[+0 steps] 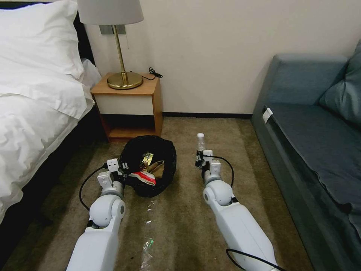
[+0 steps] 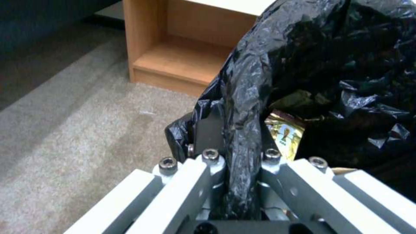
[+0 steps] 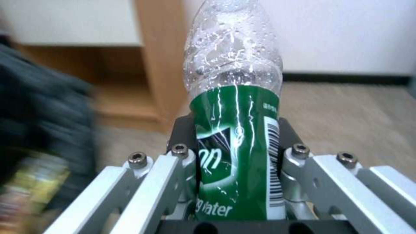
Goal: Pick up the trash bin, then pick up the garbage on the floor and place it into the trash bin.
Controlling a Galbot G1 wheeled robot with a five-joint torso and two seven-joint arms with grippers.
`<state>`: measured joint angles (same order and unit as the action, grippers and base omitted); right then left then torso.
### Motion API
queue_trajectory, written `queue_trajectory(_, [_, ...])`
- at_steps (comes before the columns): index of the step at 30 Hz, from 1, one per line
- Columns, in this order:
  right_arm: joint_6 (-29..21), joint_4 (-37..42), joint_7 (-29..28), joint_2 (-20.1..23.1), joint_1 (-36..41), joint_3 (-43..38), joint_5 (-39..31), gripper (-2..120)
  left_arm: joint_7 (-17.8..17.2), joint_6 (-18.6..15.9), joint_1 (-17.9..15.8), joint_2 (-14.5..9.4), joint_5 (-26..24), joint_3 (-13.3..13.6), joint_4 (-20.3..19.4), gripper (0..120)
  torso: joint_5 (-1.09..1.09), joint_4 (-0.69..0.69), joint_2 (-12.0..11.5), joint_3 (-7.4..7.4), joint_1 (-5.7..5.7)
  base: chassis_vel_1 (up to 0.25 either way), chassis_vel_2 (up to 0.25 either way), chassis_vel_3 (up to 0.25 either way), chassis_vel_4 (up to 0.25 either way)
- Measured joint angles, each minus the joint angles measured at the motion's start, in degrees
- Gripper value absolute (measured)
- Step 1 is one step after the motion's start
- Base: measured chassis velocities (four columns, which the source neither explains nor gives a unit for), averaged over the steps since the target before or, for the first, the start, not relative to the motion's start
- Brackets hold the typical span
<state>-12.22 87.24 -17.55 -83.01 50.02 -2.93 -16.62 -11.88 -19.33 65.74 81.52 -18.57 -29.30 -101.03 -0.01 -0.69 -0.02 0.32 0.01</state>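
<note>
The trash bin (image 1: 148, 165), draped in its black liner, sits above the carpet just in front of the wooden nightstand (image 1: 128, 105), with the left end effector (image 1: 122, 167) clamped tight on the liner-covered rim at the bin's left side. Inside lie a gold-brown snack wrapper (image 1: 146, 160), a crumpled brown paper bag (image 1: 158, 169) and a red-and-white packet (image 1: 144, 177) nearest the robot. To the right of the bin and apart from it, the right end effector (image 1: 200, 156) grips the clear bottle (image 1: 200, 142) by its green label, cap pointing up.
</note>
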Motion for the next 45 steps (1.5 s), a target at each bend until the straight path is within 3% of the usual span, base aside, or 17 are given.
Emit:
queue_trajectory(11, [0.07,9.07,-4.43,0.05,-1.14,11.82,-1.23,23,-0.12,-0.01,-0.09,-0.02,-0.08,0.2,-0.89,2,0.0,0.01,0.0,0.0,0.0,0.0,0.0,0.0,0.0])
queue_trajectory(25, [2.08,3.18,-5.36,-2.08,-3.52,17.4,2.02,23,-0.89,-0.36,-0.97,1.27,-0.09,1.2,-0.57,2,0.0,0.0,0.0,0.0,0.0,0.0,0.0,0.0,0.0])
queue_trajectory(34, [2.09,1.85,-6.9,-2.85,-3.09,17.95,2.56,51,-0.94,-0.44,-1.37,1.29,-0.09,1.23,-0.33,2,0.0,0.0,0.0,0.0,0.0,0.0,0.0,0.0,0.0])
queue_trajectory(39, [1.96,2.04,-6.96,-2.93,-3.51,18.32,2.49,76,-0.95,-0.45,-1.64,1.69,0.05,1.37,0.35,2,0.01,0.0,0.0,0.0,0.0,0.0,0.0,0.0,0.0])
queue_trajectory(45, [1.82,2.98,-6.96,-2.41,-3.55,18.19,2.37,97,-0.96,-0.45,-2.33,1.96,0.29,1.71,1.26,2,0.0,0.0,0.0,0.0,0.0,0.0,0.0,0.0,0.0])
